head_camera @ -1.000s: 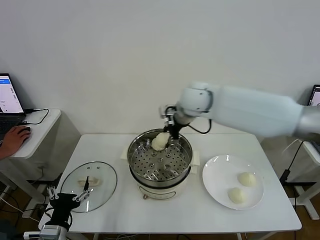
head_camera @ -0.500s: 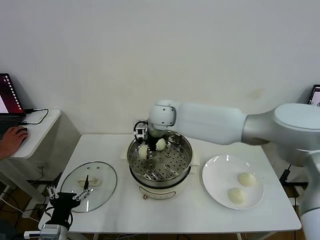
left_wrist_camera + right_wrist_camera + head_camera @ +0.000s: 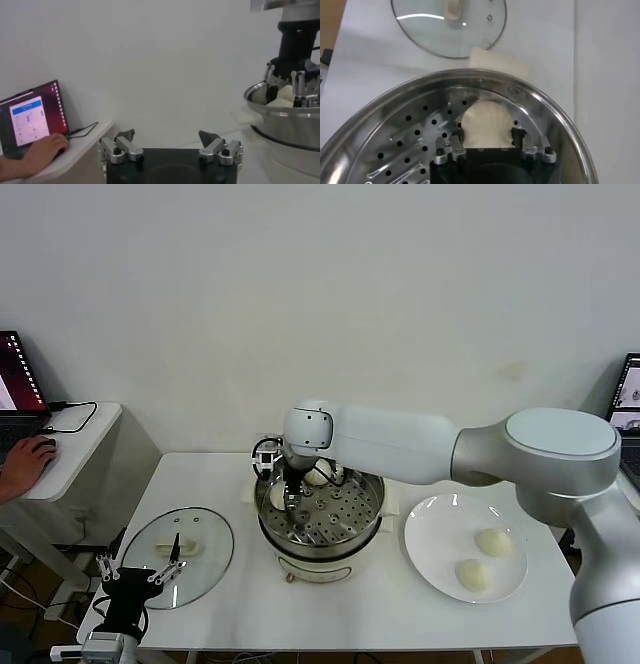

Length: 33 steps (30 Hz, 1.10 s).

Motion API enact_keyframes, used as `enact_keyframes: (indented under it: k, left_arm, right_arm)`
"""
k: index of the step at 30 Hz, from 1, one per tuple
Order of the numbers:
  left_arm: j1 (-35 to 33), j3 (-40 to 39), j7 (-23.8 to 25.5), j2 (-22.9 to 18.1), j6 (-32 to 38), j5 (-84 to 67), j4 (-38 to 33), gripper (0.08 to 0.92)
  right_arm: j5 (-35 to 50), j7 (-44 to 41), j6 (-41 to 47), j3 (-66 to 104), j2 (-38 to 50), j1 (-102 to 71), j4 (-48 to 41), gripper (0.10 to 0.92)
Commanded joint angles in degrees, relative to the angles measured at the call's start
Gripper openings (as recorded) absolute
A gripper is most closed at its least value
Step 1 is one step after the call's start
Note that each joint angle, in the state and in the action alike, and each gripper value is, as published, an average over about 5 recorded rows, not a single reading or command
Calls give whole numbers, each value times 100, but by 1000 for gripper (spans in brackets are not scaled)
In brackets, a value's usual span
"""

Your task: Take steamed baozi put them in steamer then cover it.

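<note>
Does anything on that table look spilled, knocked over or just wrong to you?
Nothing stands out. The steamer sits upright, two baozi lie inside it and two more wait on the white plate. The glass lid lies flat beside it. The right gripper is open over a bun; the left gripper waits.

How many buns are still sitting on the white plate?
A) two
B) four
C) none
A: the white plate holds two steamed baozi, one nearer the wall and one nearer the table's front edge, while others already lie in the steamer.
</note>
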State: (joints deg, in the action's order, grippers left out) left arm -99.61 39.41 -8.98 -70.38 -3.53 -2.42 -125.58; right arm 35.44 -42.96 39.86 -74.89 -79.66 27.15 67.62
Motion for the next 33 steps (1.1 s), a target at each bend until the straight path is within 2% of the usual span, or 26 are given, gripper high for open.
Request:
enact_keyframes:
  k: [1, 9, 14, 19, 26, 33]
  left_arm:
    - [45, -67, 8, -5, -15, 18, -5, 823]
    - [109, -144, 33, 45, -70, 17, -35, 823]
    - [103, -158, 37, 100, -71, 14, -19, 823]
    - [102, -206, 37, 107, -72, 33, -9, 823]
    - [58, -196, 31, 72, -69, 50, 8, 823]
    - [23, -147, 34, 7, -75, 90, -16, 823]
  right_arm:
    - [-98, -694, -163, -55, 736, 833, 759, 815]
    - [-777, -1803, -906, -427, 2676, 1904, 1982, 823]
    - [-1294, -2069, -1164, -824, 4010, 2124, 2836, 823]
    - [-2049, -2189, -1545, -980, 5082, 1848, 3154, 823]
    - [-2888, -2184, -1950, -602, 5799, 902, 3202, 823]
    - [-3793, -1967, -2336, 653, 6088, -1024, 2910, 823]
